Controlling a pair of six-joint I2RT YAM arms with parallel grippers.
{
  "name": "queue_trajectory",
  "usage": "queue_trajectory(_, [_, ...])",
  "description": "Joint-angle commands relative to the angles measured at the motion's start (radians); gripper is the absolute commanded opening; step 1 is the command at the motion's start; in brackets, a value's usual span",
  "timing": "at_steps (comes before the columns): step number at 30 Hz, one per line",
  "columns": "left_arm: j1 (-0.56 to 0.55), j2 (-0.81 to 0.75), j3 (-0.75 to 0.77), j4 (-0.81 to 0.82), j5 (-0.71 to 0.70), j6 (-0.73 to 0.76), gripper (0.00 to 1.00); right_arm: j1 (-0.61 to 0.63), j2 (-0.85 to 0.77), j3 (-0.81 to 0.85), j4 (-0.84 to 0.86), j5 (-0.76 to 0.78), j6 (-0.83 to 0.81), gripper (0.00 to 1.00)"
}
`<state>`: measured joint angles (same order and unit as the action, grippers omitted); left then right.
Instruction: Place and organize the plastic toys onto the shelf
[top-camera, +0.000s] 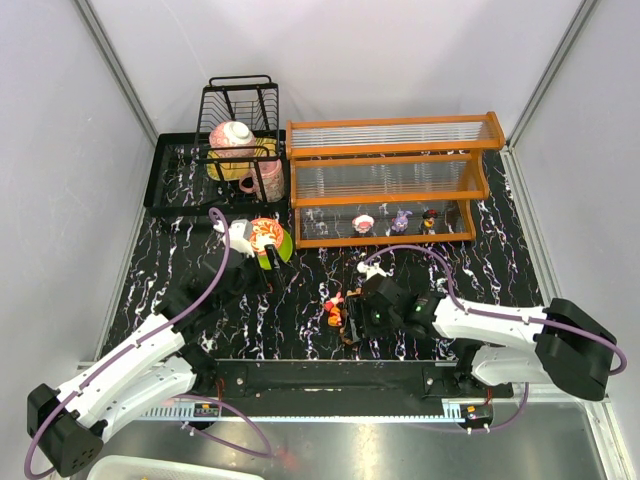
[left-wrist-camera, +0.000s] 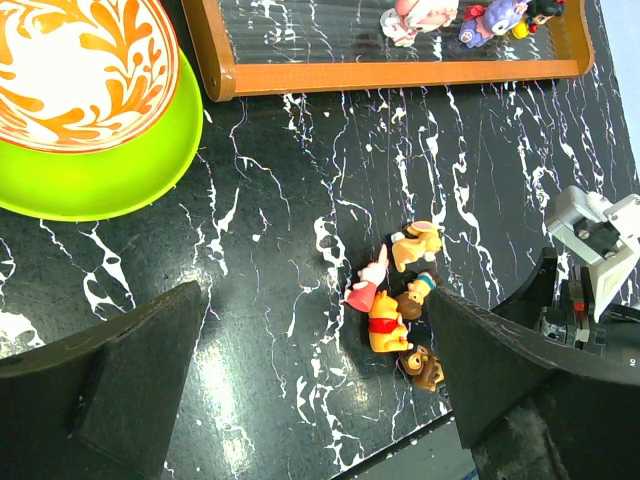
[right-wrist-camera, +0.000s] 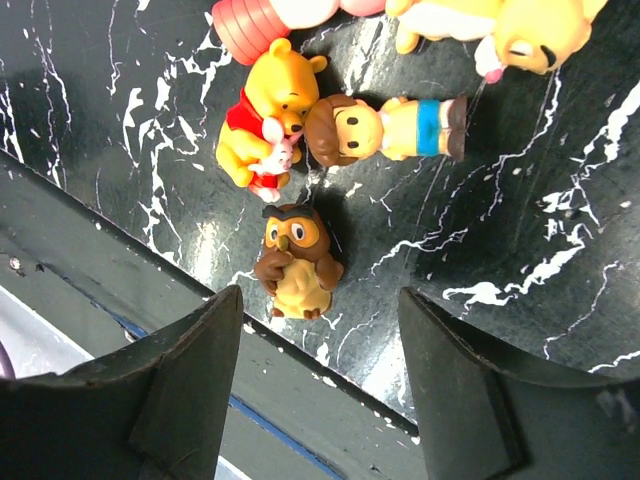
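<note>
Several plastic toys (top-camera: 335, 305) lie in a small cluster on the black marbled table near its front edge. The right wrist view shows an owl (right-wrist-camera: 297, 262), a yellow bear (right-wrist-camera: 262, 125) and a boy figure (right-wrist-camera: 385, 130). My right gripper (right-wrist-camera: 320, 295) is open just short of the owl, gripping nothing, right of the cluster (top-camera: 352, 320). My left gripper (left-wrist-camera: 315, 295) is wide open above bare table, the cluster (left-wrist-camera: 395, 310) by its right finger. It hovers near the bowl (top-camera: 262, 268). The orange shelf (top-camera: 385, 240) holds three toys (top-camera: 399, 220) on its lowest tier (left-wrist-camera: 400, 75).
A red patterned bowl (top-camera: 262, 232) on a green plate (left-wrist-camera: 110, 190) stands left of the shelf. A black wire dish rack (top-camera: 240, 100) with pink-white crockery sits at the back left. The table's front edge (right-wrist-camera: 330, 400) runs just in front of the owl.
</note>
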<state>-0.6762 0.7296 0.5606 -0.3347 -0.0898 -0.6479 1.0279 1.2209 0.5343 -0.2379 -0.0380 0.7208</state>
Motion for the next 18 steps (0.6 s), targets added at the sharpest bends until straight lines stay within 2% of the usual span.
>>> queue_trajectory(1, [-0.005,0.001,0.005,0.048,-0.001,-0.002,0.99,-0.006,0.006,-0.007,0.075,-0.046,0.019,0.67])
queue_trajectory(10, [-0.005,-0.013,-0.002,0.046,-0.007,-0.002,0.99,-0.008,0.045,0.004,0.104,-0.057,0.020,0.65])
queue_trajectory(18, [-0.005,-0.019,-0.007,0.040,-0.011,-0.004,0.99,-0.009,0.143,0.144,-0.057,-0.033,-0.069,0.63])
